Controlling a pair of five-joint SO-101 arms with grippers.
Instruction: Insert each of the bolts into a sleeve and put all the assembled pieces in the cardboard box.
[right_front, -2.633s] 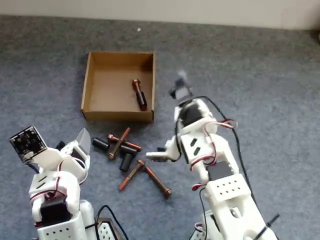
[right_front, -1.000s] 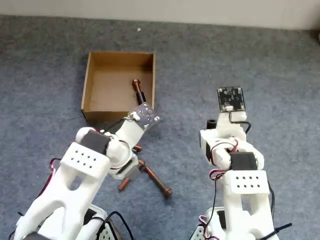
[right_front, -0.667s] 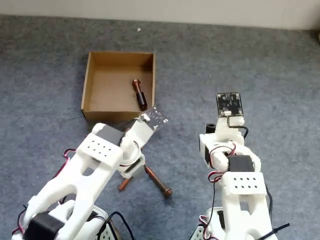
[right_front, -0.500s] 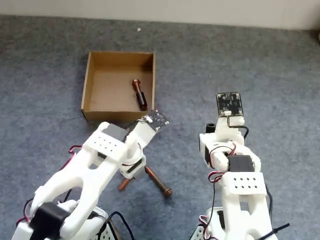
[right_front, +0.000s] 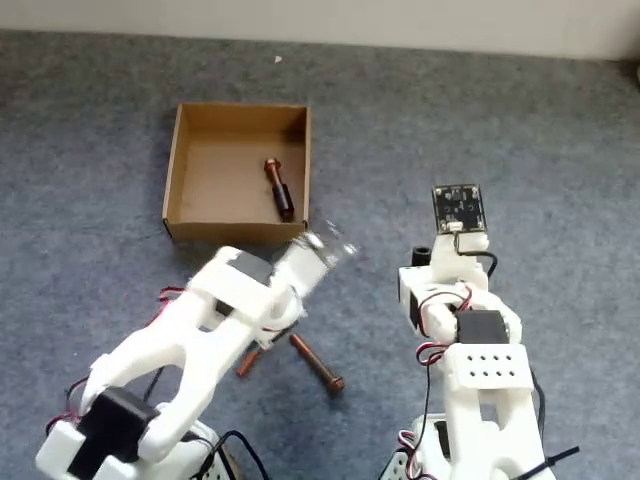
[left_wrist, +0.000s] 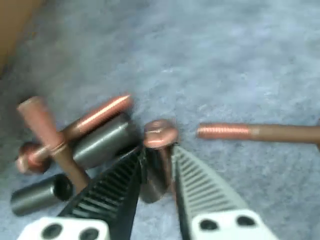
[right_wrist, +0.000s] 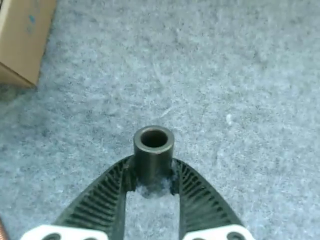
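Held upright in my right gripper (right_wrist: 152, 170) is a dark sleeve (right_wrist: 153, 144), its open end facing the camera; the gripper is shut on it. From above, that sleeve (right_front: 422, 254) shows beside the right arm, right of the cardboard box (right_front: 237, 233). My left gripper (left_wrist: 157, 150) is down in the pile, closing on the shaft of a copper bolt (left_wrist: 160, 134) just below its head. In the high view the left arm covers the pile; that bolt's far end (right_front: 241, 366) sticks out under it. One assembled bolt and sleeve (right_front: 278, 190) lies in the box.
Another bolt (left_wrist: 260, 132) lies on the carpet just beyond the left gripper, also seen from above (right_front: 318, 364). Two dark sleeves (left_wrist: 102, 142) (left_wrist: 37, 196) and two crossed bolts (left_wrist: 50, 141) lie close beside the gripper. A box corner (right_wrist: 20, 40) is near the right gripper.
The left arm has swung out from its rest place and come down over the pile, still shifting to the right. The right arm drew back with the sleeve and has since kept still.
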